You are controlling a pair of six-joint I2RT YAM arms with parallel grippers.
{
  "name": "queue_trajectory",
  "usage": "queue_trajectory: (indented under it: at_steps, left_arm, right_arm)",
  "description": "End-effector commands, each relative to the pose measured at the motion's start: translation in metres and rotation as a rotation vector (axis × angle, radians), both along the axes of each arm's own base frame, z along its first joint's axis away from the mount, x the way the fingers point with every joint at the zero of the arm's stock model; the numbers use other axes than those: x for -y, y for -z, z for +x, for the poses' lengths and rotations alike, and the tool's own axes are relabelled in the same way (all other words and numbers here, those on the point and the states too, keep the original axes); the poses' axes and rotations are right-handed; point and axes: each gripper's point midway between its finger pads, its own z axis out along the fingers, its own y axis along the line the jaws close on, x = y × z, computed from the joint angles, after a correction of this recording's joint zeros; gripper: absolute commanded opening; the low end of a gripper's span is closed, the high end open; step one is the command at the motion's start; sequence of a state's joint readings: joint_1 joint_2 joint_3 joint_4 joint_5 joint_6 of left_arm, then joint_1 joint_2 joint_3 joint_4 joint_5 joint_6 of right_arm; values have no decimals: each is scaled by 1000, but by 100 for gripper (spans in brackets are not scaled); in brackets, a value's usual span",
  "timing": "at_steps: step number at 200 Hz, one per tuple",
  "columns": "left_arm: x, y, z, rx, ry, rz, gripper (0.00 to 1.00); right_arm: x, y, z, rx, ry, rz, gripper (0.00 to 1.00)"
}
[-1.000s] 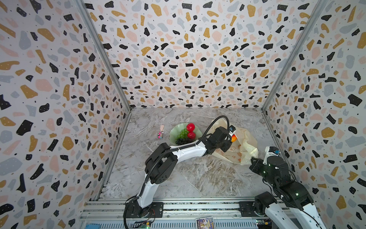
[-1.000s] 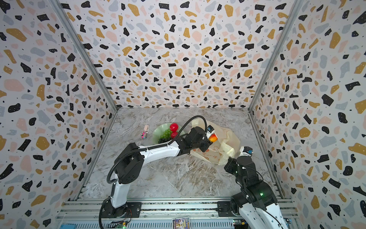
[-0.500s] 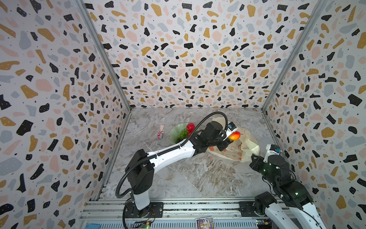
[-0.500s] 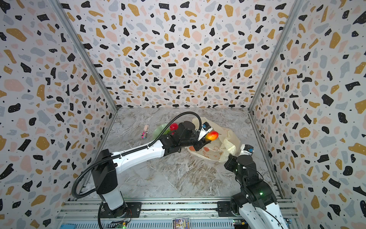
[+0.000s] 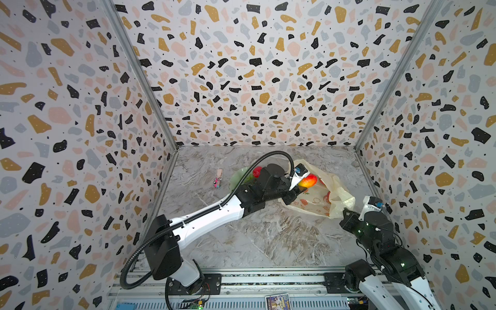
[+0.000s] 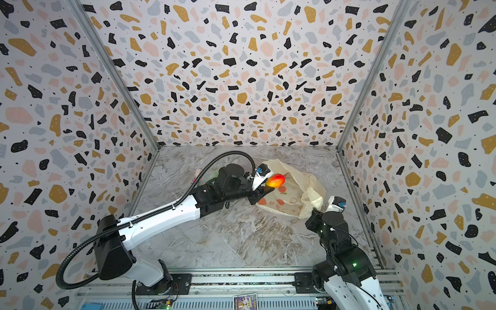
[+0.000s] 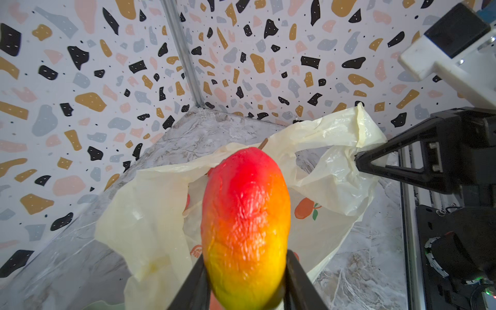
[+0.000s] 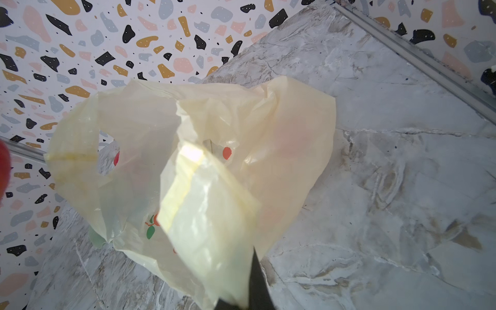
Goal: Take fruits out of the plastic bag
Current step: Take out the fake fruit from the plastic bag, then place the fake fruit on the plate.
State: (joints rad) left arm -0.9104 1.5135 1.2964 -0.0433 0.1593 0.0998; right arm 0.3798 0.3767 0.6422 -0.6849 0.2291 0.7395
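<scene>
Above the marble tabletop (image 5: 268, 236), a glossy red-yellow fruit (image 7: 245, 214) is pinched by the left gripper (image 7: 244, 260); the crinkled bag (image 8: 214, 134) is clamped by the right gripper (image 7: 359, 160).

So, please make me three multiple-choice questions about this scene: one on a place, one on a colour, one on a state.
1. Where is the red-yellow fruit?
A. inside the plastic bag
B. in the left gripper, outside the bag
C. under the bag

2. What colour is the bag's plastic?
A. pale yellow
B. blue
C. black

3. How is the right gripper?
A. open, away from the bag
B. shut on the bag's edge
C. shut on a fruit

Answers:
1 B, the jaws press both sides of the fruit in the left wrist view.
2 A, every view shows it pale yellow.
3 B, plastic is pinched at its tip.
</scene>
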Motion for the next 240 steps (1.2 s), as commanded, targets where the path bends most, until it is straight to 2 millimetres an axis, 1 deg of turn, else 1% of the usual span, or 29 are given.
queue_trajectory:
  at_steps: [1, 13, 15, 37, 56, 70, 82, 97, 118, 133, 145, 170, 185, 212, 224, 240]
  left_arm:
    - [-24, -25, 16, -13, -81, -118, 8]
    - [-38, -23, 23, -32, -120, -147, 0]
    - [-41, -25, 25, -30, -127, -155, 0]
    - [-67, -22, 35, -42, -210, -176, 0]
    - [-90, -14, 46, -65, -297, -191, 0]
    - [-107, -1, 58, -107, -379, -197, 0]
    - [-122, 16, 71, -161, -457, -190, 0]
    - [-130, 36, 81, -233, -514, -165, 0]
    - [-135, 66, 88, -309, -570, -118, 0]
    - [-135, 90, 92, -360, -600, -75, 0]
    - [-133, 113, 95, -403, -610, -29, 0]
    - [-125, 148, 101, -472, -620, 17, 0]
    - [-122, 165, 106, -495, -631, 36, 0]
    - [-123, 190, 114, -521, -666, 78, 0]
    - [-122, 196, 116, -528, -674, 86, 0]
    - [-121, 199, 119, -530, -679, 80, 0]
  right_arm:
    - [1, -2, 2, 12, 1, -13, 0]
    - [0, -2, 2, 12, -1, -12, 0]
    - [0, -2, 2, 12, 0, -13, 0]
    - [-1, -1, 2, 7, -6, -12, 0]
    - [-2, -1, 2, 5, -13, -13, 0]
    - [-3, 0, 2, 1, -18, -13, 0]
    - [-3, 1, 3, -2, -20, -14, 0]
    - [-5, 1, 3, -5, -28, -14, 0]
    - [-6, 2, 3, -8, -34, -14, 0]
    - [-6, 2, 3, -8, -38, -14, 0]
    - [-7, 2, 3, -7, -43, -13, 0]
    - [-9, 3, 3, -7, -51, -12, 0]
    - [-9, 3, 3, -7, -55, -12, 0]
    - [-10, 1, 3, -2, -57, -8, 0]
    - [-9, 1, 2, -2, -57, -8, 0]
    - [-9, 0, 2, 1, -57, -8, 0]
